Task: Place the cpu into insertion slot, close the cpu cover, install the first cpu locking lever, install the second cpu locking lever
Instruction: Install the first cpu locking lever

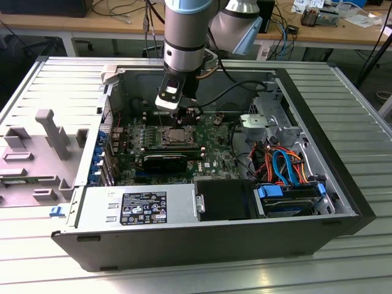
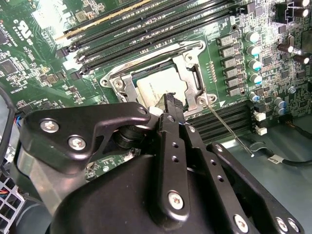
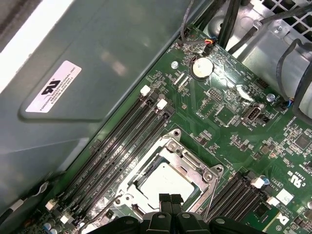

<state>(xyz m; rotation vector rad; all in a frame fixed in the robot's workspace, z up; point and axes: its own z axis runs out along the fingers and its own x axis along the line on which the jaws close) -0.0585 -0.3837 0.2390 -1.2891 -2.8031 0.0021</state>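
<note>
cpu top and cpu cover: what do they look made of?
The cpu top looks like metal: dull pale grey, matte, with a diffuse sheen. The cpu cover is likely stamped sheet steel: bright silver, with sharp glints on its thin edges.

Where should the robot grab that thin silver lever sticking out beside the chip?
Probably near the free end of the lever, far from the socket corner where it seems to be attached. It is a thin rod slanting out over the memory slots, so pinch across it, coming down from above.
</note>
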